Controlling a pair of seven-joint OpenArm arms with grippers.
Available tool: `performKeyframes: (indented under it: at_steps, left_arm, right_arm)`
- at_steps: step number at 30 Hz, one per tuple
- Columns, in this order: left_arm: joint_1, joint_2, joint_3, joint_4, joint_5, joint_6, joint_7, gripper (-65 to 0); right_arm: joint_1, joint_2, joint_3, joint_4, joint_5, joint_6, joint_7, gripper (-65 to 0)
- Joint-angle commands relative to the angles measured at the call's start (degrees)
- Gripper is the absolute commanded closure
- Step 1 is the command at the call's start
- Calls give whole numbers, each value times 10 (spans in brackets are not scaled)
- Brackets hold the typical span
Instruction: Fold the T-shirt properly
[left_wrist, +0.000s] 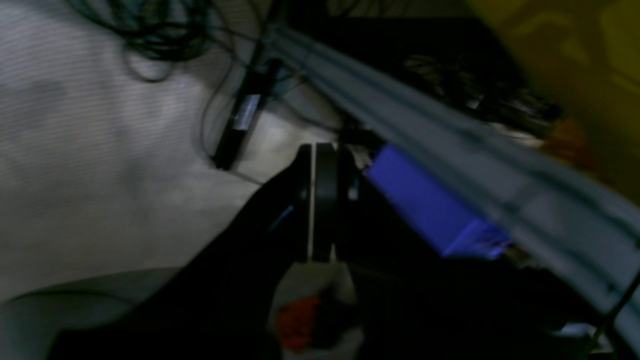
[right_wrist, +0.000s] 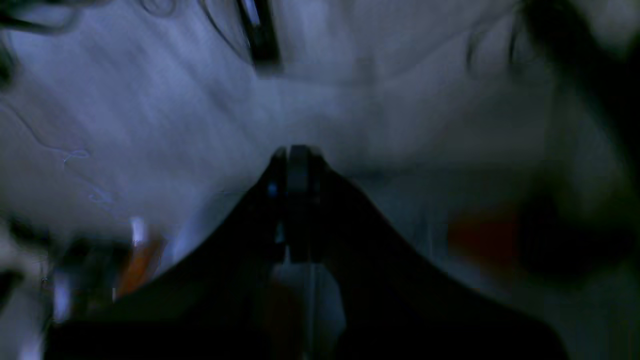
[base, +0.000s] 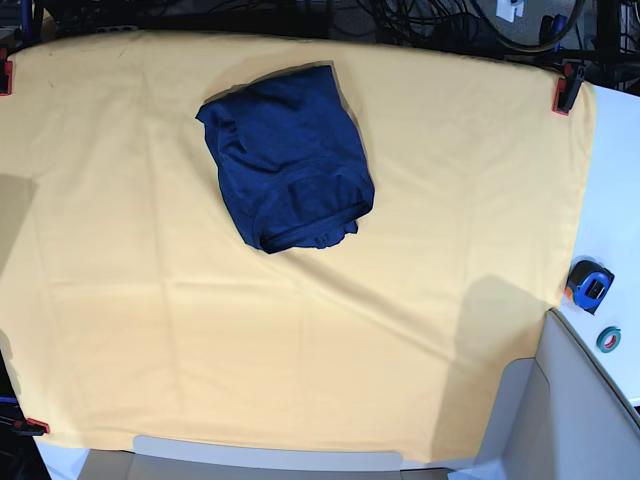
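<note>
The dark navy T-shirt (base: 288, 155) lies folded into a compact bundle on the yellow cloth (base: 150, 300), a little behind the middle of the table in the base view. Neither arm shows in the base view. In the left wrist view my left gripper (left_wrist: 315, 150) is shut and empty, hanging off the table's side over a pale floor. In the right wrist view my right gripper (right_wrist: 292, 152) is shut and empty over a blurred pale surface. The shirt shows in neither wrist view.
Red clamps (base: 566, 88) pin the yellow cloth at the corners. A blue tape measure (base: 588, 283) and a tape roll (base: 608, 339) lie on the white surface at the right. Cables (base: 440, 20) run behind the table. A grey rail (left_wrist: 450, 140) and a blue block (left_wrist: 425, 205) sit beside the left gripper.
</note>
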Motion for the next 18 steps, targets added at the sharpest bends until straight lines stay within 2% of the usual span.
performKeyframes:
  at_steps: [1,3,5,8,12,14,16,18]
  left_arm:
    - [-9,-9,-4,-29,5,0,-8,0]
    - [-56,-12,8,-108,41,0,-21,0]
    - [-108,-13,31,-195,95,0,-58,0]
    - [-169,-10,80,-320,165,0,-181,0]
    - [-226,-12,212,-438,211,0,-348,0]
    - [-245,-11,258,-488,217,0,-397,0]
    - [-268,-7,296,-537,219,1,-436,0]
    - [-290,5,345,-582,219,14,-468,0]
  right_arm:
    - [5,-2,0,-21,4,7,5,0]
    - [54,-2,0,-81,-12,7,5,0]
    - [111,-2,0,-150,-34,7,11,0]
    - [192,-2,-1,-262,-69,7,67,0]
    - [315,-5,-18,-445,-142,5,182,0]
    - [372,-6,-19,-533,-175,-25,217,0]
    - [422,-6,-19,-607,-203,-83,254,0]
    - [454,-3,-19,-648,-226,-126,298,0]
